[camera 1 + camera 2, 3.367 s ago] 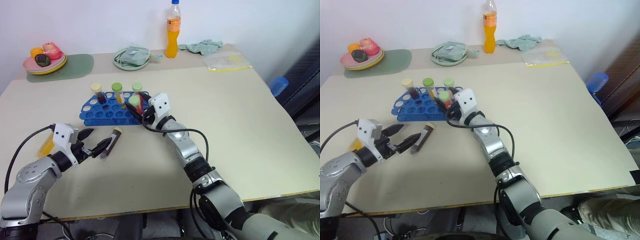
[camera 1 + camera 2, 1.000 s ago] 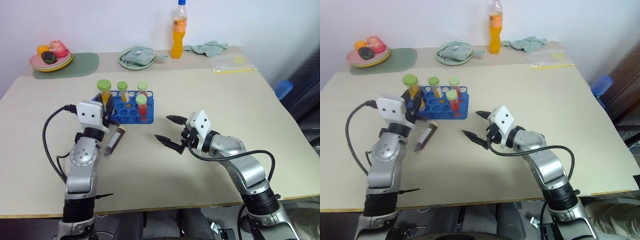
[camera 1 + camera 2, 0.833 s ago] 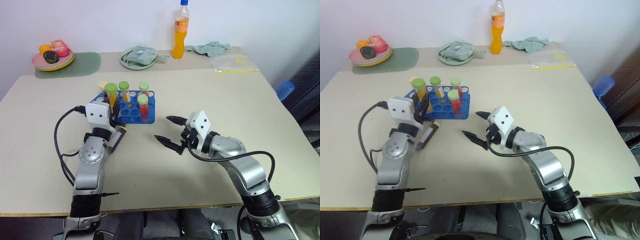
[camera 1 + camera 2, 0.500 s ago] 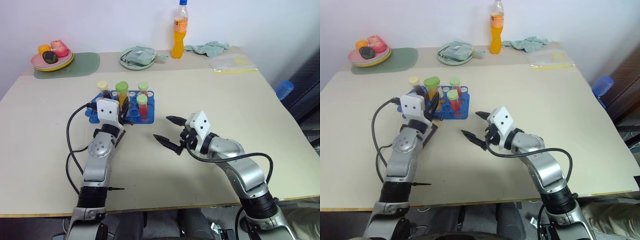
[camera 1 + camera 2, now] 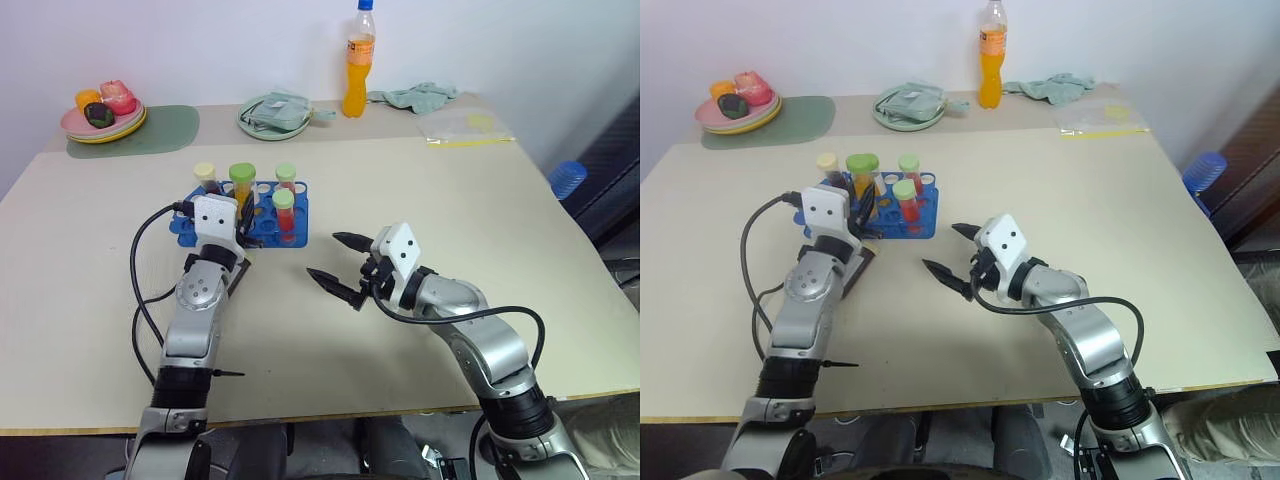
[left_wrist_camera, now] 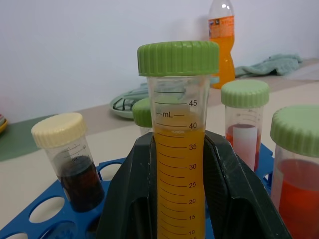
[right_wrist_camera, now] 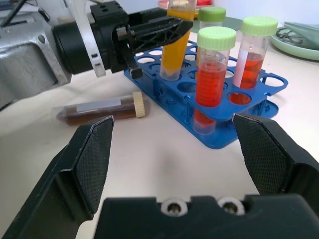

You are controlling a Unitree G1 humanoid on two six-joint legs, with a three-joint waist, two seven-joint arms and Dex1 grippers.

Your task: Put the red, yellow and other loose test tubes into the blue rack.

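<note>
My left gripper (image 5: 245,212) is shut on a yellow test tube (image 6: 177,149) with a green cap. It holds the tube upright over the blue rack (image 5: 182,224), and the tube's lower end meets the top plate at a hole (image 7: 168,74). In the rack stand a maroon tube with a cream cap (image 5: 206,178), a red tube (image 5: 285,212) and a pale-capped tube (image 5: 287,176). Another dark tube with a cream cap (image 7: 97,110) lies on the table beside the rack, by my left forearm. My right gripper (image 5: 323,256) hovers open and empty right of the rack.
A tall orange drink bottle (image 5: 358,65), a green plate with a cloth (image 5: 275,112) and a rag (image 5: 415,95) line the far edge. A plate of food (image 5: 100,112) sits far left, and a plastic bag (image 5: 465,125) far right.
My left gripper picked up the yellow tube from the table and carried it to the rack. The right gripper moved away from the rack and opened wider.
</note>
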